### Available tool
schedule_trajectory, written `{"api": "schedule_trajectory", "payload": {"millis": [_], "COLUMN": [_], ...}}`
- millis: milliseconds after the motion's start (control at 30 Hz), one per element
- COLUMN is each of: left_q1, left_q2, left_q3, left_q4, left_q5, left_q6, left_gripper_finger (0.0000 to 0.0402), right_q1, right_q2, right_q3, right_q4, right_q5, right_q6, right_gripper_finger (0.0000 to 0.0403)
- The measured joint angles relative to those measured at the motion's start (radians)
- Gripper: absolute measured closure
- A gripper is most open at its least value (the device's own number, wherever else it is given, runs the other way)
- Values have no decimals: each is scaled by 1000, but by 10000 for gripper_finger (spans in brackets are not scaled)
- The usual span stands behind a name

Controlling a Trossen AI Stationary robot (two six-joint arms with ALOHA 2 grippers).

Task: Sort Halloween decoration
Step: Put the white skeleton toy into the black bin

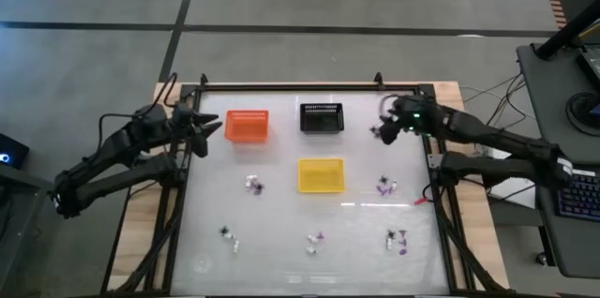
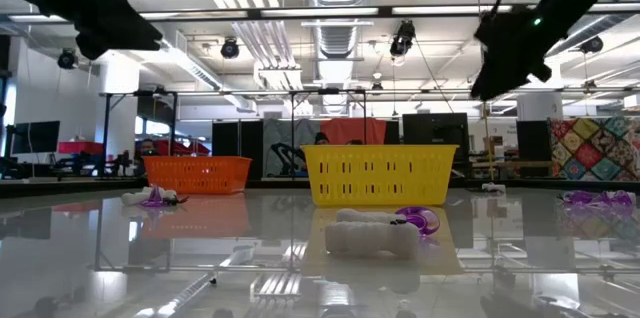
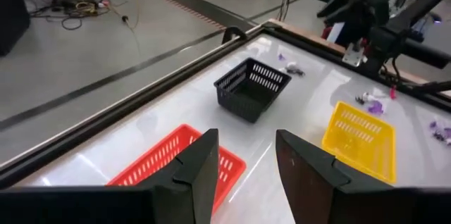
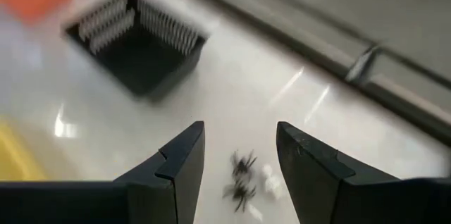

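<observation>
High view: left gripper (image 1: 214, 129) hangs at the counter's (image 1: 281, 214) left rear edge, fingers apart and holding nothing, with the small orange plastic slotted basket (image 1: 247, 126) just beyond the fingertips. Right gripper (image 1: 379, 132) hangs at the right rear, fingers apart and empty; the small black plastic slotted basket (image 1: 322, 117) lies beyond its fingertips, and the small yellow plastic slotted basket (image 1: 321, 175) sits nearer the counter's middle, well apart from both. The Halloween decoration (image 1: 254, 186), tiny black, purple and white pieces, lies loose in small clusters across the counter, none inside a basket. Low view: the yellow basket stands upright at centre, the orange one to its left; white and purple pieces lie on the glossy surface in front, and both arms show only as dark shapes overhead. Left wrist view: the left fingers (image 3: 201, 168) stand spread, the orange basket directly ahead of and partly below them, the black basket farther ahead, the yellow basket off to one side. Right wrist view: the right fingers (image 4: 180, 160) stand spread, and a cluster of black spider-like and white pieces rests on the counter between and just ahead of the tips, untouched; the black basket lies farther ahead.
</observation>
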Motion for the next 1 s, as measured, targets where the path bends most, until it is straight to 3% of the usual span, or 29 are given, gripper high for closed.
{"api": "schedule_trajectory", "payload": {"millis": [300,500,1000], "left_q1": [0,0,0], "left_q2": [62,95,169], "left_q3": [0,-1,-1], "left_q4": [1,15,132], "left_q5": [-34,-34,-35], "left_q6": [-12,-18,-97], "left_gripper_finger": [276,277,277], "right_q1": [0,-6,-191], "right_q2": [194,270,433], "right_q3": [0,0,0], "right_q4": [-1,-2,14], "right_q5": [-36,-52,-43], "right_q6": [-69,-199,-327], "right_gripper_finger": [236,236,236]}}
